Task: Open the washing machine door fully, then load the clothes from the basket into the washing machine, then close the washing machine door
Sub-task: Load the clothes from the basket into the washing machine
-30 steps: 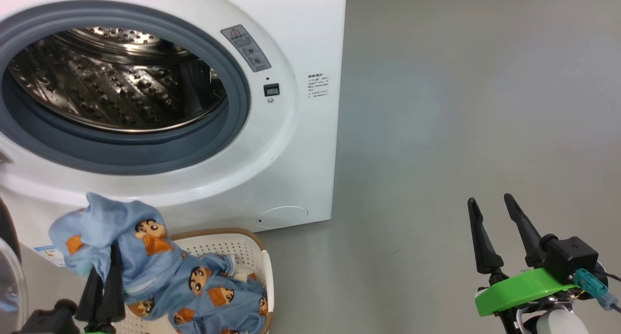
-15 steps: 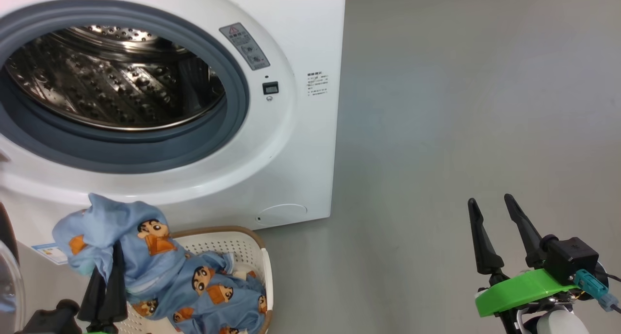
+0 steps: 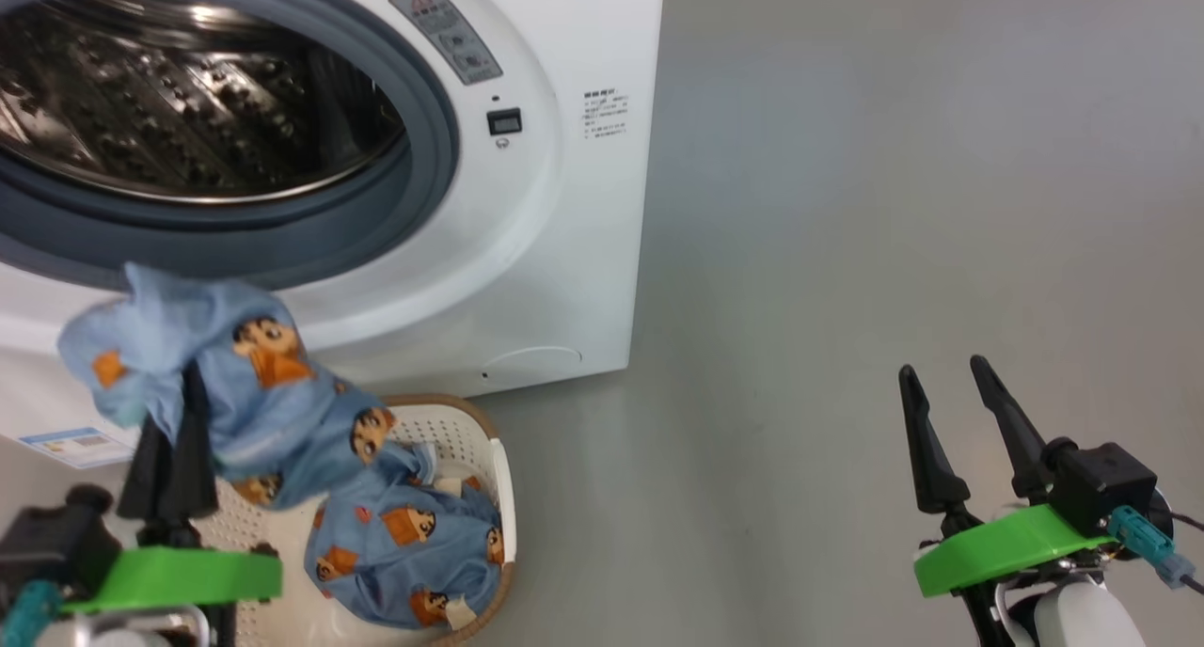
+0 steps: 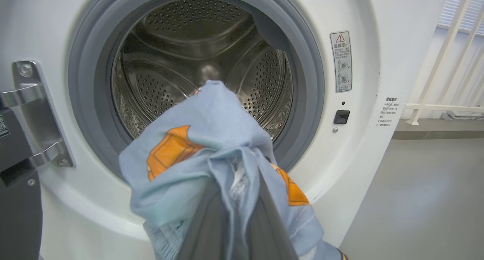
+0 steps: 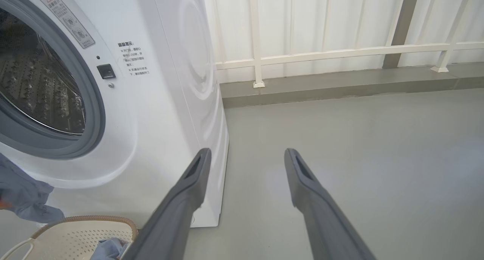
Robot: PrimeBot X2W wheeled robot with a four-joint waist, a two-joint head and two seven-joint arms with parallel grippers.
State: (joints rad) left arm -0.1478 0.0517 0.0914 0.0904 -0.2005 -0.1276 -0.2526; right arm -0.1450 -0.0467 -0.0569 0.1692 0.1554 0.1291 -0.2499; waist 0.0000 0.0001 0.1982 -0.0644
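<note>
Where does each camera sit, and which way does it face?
Head view: on the head, looking down at washing machine, basket, left gripper and right gripper.
Left wrist view: on that wrist, facing the drum; own fingers pinch the clothes.
Right wrist view: on that wrist, facing floor beside the machine; own fingers apart.
Shared: head and right wrist views show the basket.

The washing machine [image 3: 574, 280] has smooth, glossy white panels. Its drum [image 4: 196, 44] is bright perforated steel, the gasket [image 4: 306, 101] matt grey rubber, and the hinge [image 4: 34, 101] at nine o'clock polished metal. The clothes [image 3: 245, 384] are soft wrinkled cloth. The basket [image 3: 466, 437] is matt perforated plastic, and the floor [image 3: 894, 205] is smooth with a faint sheen.
</note>
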